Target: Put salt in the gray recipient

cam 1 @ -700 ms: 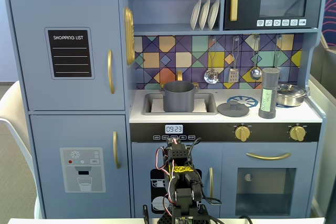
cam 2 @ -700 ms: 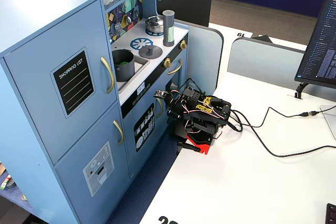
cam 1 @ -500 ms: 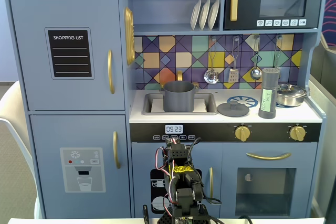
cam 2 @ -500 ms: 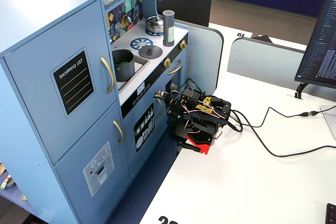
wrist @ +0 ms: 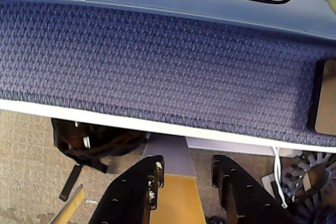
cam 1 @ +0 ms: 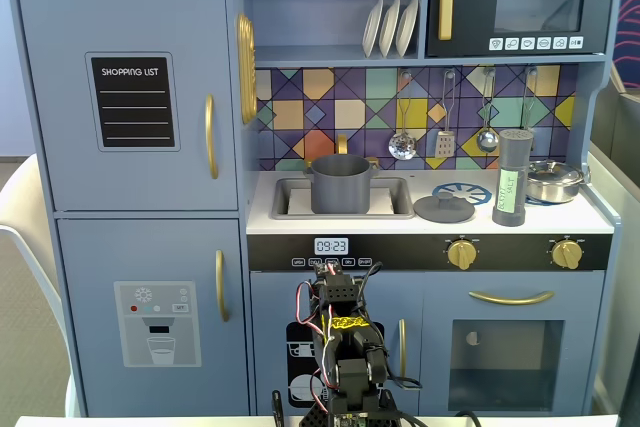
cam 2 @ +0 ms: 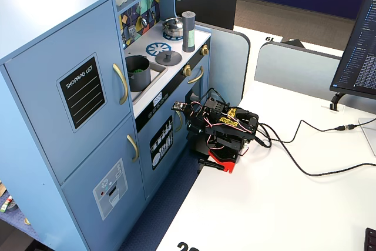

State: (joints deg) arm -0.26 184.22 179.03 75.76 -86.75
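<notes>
The salt (cam 1: 514, 177) is a tall dark-gray shaker with a pale green label, standing upright on the toy kitchen's stovetop at the right; it also shows in the other fixed view (cam 2: 188, 31). The gray recipient (cam 1: 342, 184) is a matte gray pot sitting in the sink, also seen from the side (cam 2: 138, 72). My arm (cam 2: 220, 133) is folded low on the white table in front of the kitchen, far below both. In the wrist view my gripper (wrist: 186, 163) points down past the table edge, jaws apart with nothing between them.
A flat gray lid with a knob (cam 1: 443, 208) lies between the sink and the salt. A shiny silver pan (cam 1: 553, 181) stands right of the salt. Utensils hang on the back wall (cam 1: 446, 117). Cables (cam 2: 305, 145) run across the white table behind the arm.
</notes>
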